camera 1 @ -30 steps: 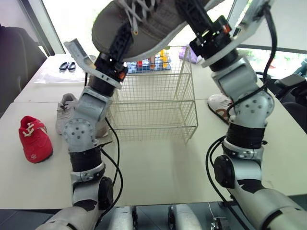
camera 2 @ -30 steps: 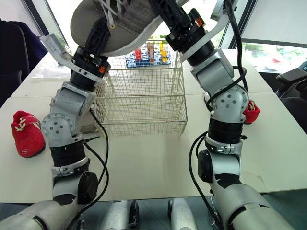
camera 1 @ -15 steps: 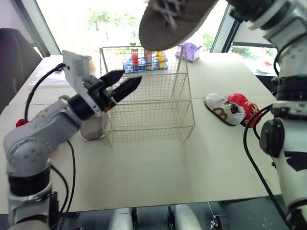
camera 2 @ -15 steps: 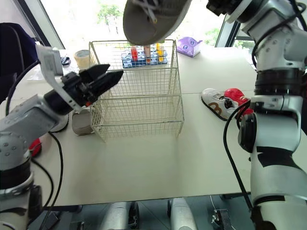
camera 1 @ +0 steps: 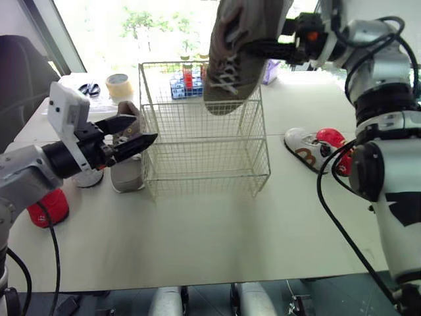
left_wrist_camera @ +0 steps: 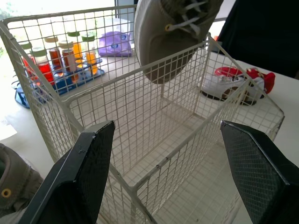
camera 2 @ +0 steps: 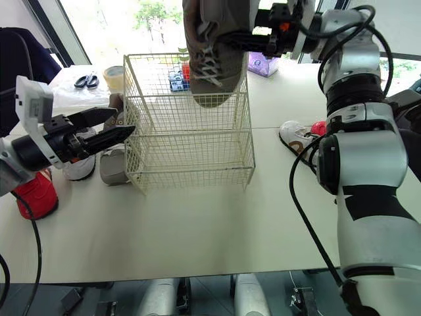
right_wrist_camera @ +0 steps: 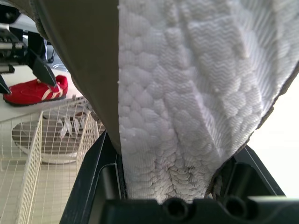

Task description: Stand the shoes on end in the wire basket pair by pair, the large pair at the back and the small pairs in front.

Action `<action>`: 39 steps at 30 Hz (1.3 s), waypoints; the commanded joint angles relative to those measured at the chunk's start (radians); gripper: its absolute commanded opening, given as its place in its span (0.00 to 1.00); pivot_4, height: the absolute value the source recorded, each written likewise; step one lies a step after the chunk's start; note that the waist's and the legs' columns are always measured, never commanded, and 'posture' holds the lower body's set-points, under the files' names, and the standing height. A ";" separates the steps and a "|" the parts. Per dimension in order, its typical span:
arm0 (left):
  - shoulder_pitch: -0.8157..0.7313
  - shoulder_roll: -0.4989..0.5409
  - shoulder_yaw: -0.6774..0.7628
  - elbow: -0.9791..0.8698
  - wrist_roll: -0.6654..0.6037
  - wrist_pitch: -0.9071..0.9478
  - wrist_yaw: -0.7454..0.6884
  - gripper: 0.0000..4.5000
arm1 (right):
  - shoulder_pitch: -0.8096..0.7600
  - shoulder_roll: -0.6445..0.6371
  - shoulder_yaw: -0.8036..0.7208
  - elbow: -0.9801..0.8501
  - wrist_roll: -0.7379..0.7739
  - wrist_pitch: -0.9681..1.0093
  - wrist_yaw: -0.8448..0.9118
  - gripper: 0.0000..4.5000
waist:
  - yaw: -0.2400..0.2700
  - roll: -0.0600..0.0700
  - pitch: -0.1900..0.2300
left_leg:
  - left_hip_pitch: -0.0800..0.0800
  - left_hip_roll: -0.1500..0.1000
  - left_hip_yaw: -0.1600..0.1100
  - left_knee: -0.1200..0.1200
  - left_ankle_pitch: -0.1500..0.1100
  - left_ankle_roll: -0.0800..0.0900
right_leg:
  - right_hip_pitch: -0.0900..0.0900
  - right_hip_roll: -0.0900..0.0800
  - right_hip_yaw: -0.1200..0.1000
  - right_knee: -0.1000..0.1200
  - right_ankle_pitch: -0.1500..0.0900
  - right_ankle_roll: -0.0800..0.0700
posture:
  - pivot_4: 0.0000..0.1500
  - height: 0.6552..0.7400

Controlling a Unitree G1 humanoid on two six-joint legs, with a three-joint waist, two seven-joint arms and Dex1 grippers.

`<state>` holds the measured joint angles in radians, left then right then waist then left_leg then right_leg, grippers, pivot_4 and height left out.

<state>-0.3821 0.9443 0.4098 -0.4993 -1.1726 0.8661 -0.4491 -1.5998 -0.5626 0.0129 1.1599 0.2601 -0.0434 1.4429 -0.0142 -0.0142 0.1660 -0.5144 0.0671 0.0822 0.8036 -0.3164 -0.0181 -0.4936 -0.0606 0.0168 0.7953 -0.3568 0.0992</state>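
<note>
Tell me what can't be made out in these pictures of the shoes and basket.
- Large grey shoe: heel end cut off by the eye views' top edge.
- Second grey shoe: partly hidden by the left hand, left eye view.
- Small red shoe: partly behind the small white shoe and right arm, eye views.
- Bottles in the blue rack: labels too small, behind the wire basket.

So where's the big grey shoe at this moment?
Top centre of the head views: the big grey shoe hangs toe down from the right gripper, over the far side of the wire basket.
</note>
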 commanded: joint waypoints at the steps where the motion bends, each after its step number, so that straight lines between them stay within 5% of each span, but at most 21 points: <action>1: -0.068 -0.044 -0.030 -0.018 0.027 -0.041 0.044 0.82 | -0.051 0.000 -0.041 0.006 -0.009 -0.027 0.005 0.38 | 0.000 0.000 0.000 | 0.000 0.000 0.000 0.000 0.000 0.000 | 0.000 0.000 0.000 0.000 0.000 0.000 | 1.00 0.07; 14: -0.359 -0.041 -0.261 0.399 0.583 -0.406 -0.202 0.82 | -0.039 -0.008 -0.080 0.007 -0.040 -0.033 -0.009 0.38 | -0.004 0.000 0.000 | 0.000 0.000 0.004 0.000 0.002 -0.004 | -0.001 0.001 -0.001 0.001 0.000 0.001 | 1.00 0.07; 20: -0.300 -0.044 -0.116 0.301 0.200 -0.052 -0.314 0.82 | -0.038 -0.009 -0.088 0.007 -0.054 -0.037 -0.010 0.38 | -0.007 0.000 0.000 | -0.001 0.000 0.003 0.000 0.002 -0.004 | -0.002 0.000 -0.001 0.001 0.000 0.001 | 1.00 0.07; 26: -0.188 0.031 -0.010 0.207 -0.030 0.149 -0.371 0.82 | -0.025 0.009 -0.080 0.014 -0.068 -0.033 0.047 0.38 | -0.008 0.000 0.000 | 0.000 0.001 0.001 0.000 0.002 -0.004 | -0.002 -0.001 -0.001 0.004 0.000 0.001 | 1.00 0.07; 39: -0.079 -0.005 -0.001 0.057 -0.131 0.160 -0.230 0.82 | 0.034 0.050 -0.065 0.065 -0.144 -0.062 0.025 0.38 | -0.009 0.000 0.000 | 0.001 0.000 0.000 0.002 0.003 -0.006 | -0.002 -0.001 -0.002 0.007 0.000 0.000 | 1.00 0.07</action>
<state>-0.4619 0.9376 0.3780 -0.4168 -1.2805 1.0421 -0.6966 -1.5435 -0.5030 -0.0332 1.2335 0.1127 -0.0880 1.4773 -0.0233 -0.0143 0.1662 -0.5135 0.0674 0.0824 0.8054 -0.3133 -0.0237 -0.4956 -0.0616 0.0151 0.8024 -0.3566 0.0996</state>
